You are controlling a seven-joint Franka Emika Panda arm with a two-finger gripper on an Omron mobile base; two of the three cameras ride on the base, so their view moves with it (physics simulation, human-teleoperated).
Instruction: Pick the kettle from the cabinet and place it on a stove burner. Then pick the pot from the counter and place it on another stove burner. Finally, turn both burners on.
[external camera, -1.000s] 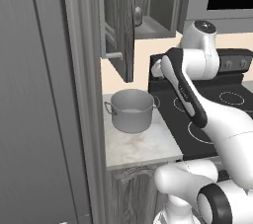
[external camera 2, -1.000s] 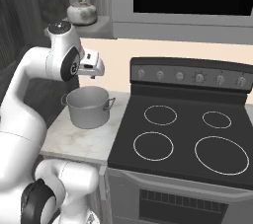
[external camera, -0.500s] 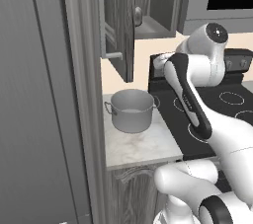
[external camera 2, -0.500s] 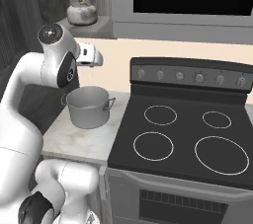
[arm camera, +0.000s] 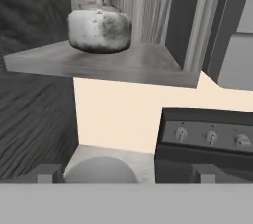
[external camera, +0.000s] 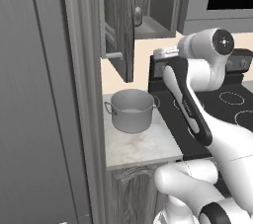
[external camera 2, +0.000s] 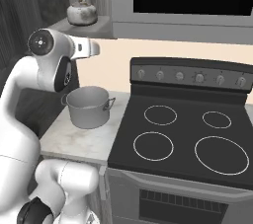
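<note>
The small silver kettle stands upright on the bottom shelf of the open dark wood-grain cabinet; it also shows as the kettle. My gripper is open and holds nothing, its fingertips set wide apart. It hangs below and in front of the shelf, pointing toward the back wall. The gripper is above the grey pot, which rests on the marbled counter left of the stove. The pot has no lid. White burner circles mark the black cooktop.
The open cabinet door juts out left of my hand. A tall grey panel bounds the counter on the left. Stove knobs line the back panel, and the microwave hangs above the cooktop.
My hand has risen from just above the pot toward the level of the cabinet shelf. The jaws stayed open, and the kettle and pot have not moved.
</note>
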